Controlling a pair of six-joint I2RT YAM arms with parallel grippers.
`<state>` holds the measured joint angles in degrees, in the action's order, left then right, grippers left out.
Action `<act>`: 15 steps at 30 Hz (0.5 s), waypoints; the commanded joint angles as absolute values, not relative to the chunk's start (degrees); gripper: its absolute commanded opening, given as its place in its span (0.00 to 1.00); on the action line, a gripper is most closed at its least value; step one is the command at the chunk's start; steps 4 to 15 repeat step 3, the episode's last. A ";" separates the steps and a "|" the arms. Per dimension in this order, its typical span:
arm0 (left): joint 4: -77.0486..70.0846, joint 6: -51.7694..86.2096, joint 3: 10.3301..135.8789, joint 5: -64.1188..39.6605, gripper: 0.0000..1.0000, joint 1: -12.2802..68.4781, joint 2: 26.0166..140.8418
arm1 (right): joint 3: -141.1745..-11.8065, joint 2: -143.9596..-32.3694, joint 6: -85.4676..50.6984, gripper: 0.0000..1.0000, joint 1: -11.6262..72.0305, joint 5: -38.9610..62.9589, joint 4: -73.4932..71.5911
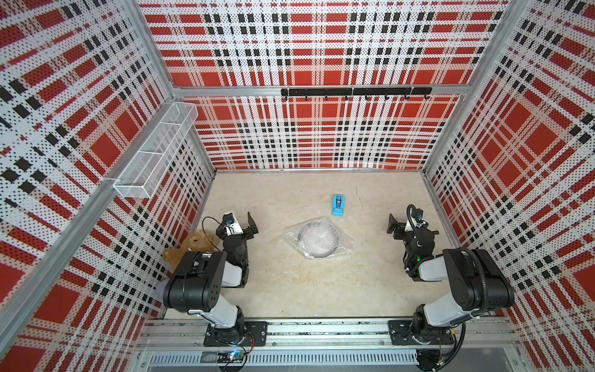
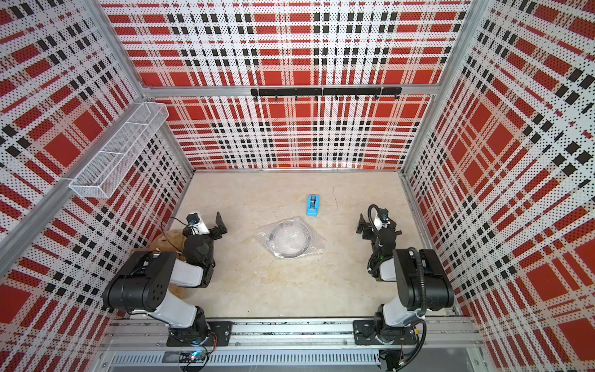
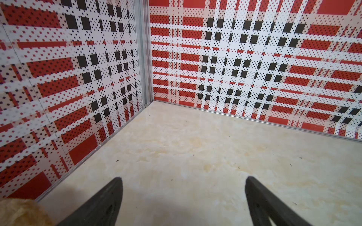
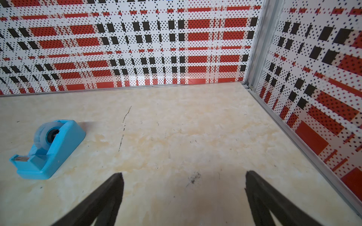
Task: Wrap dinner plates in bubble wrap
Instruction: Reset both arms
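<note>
The dinner plate [image 1: 318, 240] [image 2: 291, 239] lies flat in the middle of the table, and its dark rim shows through the bubble wrap [image 1: 345, 242] [image 2: 317, 247] folded over it. The clear sheet's corners stick out around the plate. Left of the plate and apart from it, my left gripper [image 1: 252, 225] [image 2: 221, 225] stands open with only bare table between its fingers in the left wrist view [image 3: 184, 178]. On the plate's right my right gripper [image 1: 393, 227] [image 2: 362, 225] is open too, empty in the right wrist view [image 4: 184, 173]. Neither wrist view shows the plate.
A blue tape dispenser [image 1: 338, 205] [image 2: 313, 205] [image 4: 49, 150] sits behind the plate. A brown teddy bear [image 1: 193, 246] [image 3: 19, 213] lies by the left arm against the left wall. A white wire basket [image 1: 154, 151] and a black hook rail [image 1: 354, 91] hang on the walls.
</note>
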<state>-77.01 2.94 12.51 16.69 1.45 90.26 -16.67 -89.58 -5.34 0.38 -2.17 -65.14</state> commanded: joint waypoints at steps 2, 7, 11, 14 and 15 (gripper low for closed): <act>-79.80 2.29 12.48 16.26 0.98 1.56 90.61 | -17.02 -89.93 -3.20 1.00 1.32 -3.69 -65.42; -79.85 2.29 12.44 16.30 0.98 1.62 90.57 | -17.09 -89.91 -3.21 1.00 1.32 -3.63 -65.41; -79.85 2.29 12.44 16.30 0.98 1.62 90.57 | -17.09 -89.91 -3.21 1.00 1.32 -3.63 -65.41; -79.85 2.29 12.44 16.30 0.98 1.62 90.57 | -17.09 -89.91 -3.21 1.00 1.32 -3.63 -65.41; -79.85 2.29 12.44 16.30 0.98 1.62 90.57 | -17.09 -89.91 -3.21 1.00 1.32 -3.63 -65.41</act>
